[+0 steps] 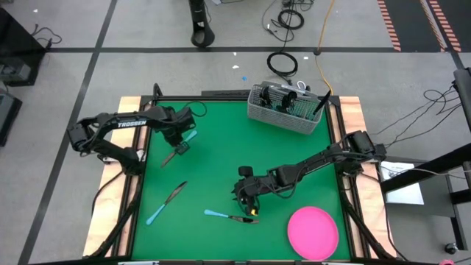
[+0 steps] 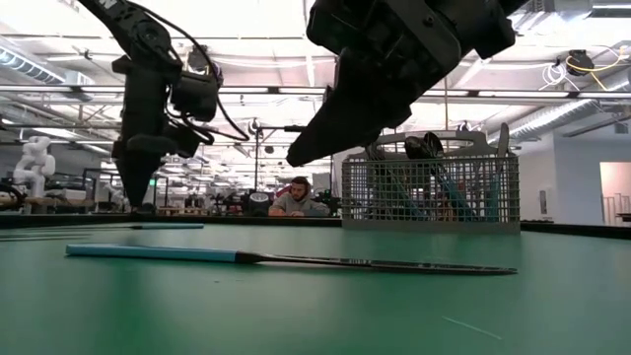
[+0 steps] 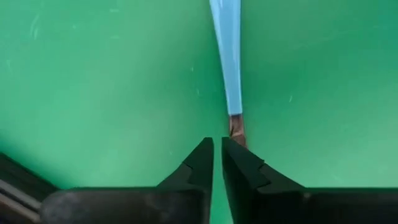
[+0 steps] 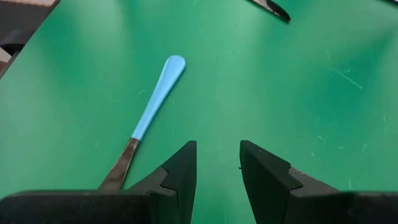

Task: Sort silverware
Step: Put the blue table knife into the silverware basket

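Blue-handled knife (image 1: 179,147) on green table (image 1: 221,169), long axis diagonal, handle toward the caddy (image 1: 288,109) side, dark blade directly under left gripper (image 3: 217,146), fingers a narrow slit apart, not gripping it, right gripper (image 4: 217,155) moderately open, empty, second knife (image 1: 229,216) just beside it.

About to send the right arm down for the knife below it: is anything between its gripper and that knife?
Nothing visible. The right gripper hangs open above bare green mat, with the knife lying flat just beside its fingertips. The pink plate sits off to the side, clear of the path.
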